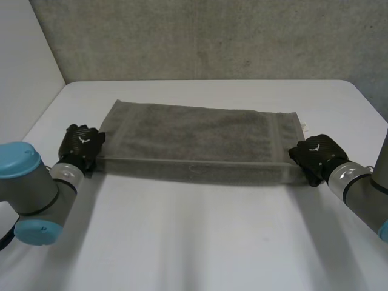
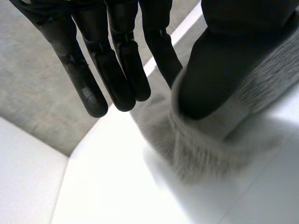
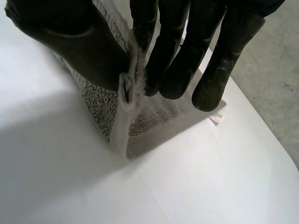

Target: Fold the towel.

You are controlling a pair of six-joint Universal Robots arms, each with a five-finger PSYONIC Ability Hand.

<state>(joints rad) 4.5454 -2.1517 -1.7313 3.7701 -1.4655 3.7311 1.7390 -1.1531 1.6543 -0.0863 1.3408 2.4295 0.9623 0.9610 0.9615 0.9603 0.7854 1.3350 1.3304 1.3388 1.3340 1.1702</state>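
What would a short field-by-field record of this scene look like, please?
towel: grey towel spread lengthwise across the white table, near edge raised
left hand: at the towel's near left corner, pinching it between thumb and fingers
right hand: at the near right corner, edge pinched between thumb and fingers
tag: small white tag at the towel's far right corner
stage: near edge not yet carried over to the far edge

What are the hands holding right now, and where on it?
Both hold the towel: the left hand pinches its near left corner, the right hand its near right corner.
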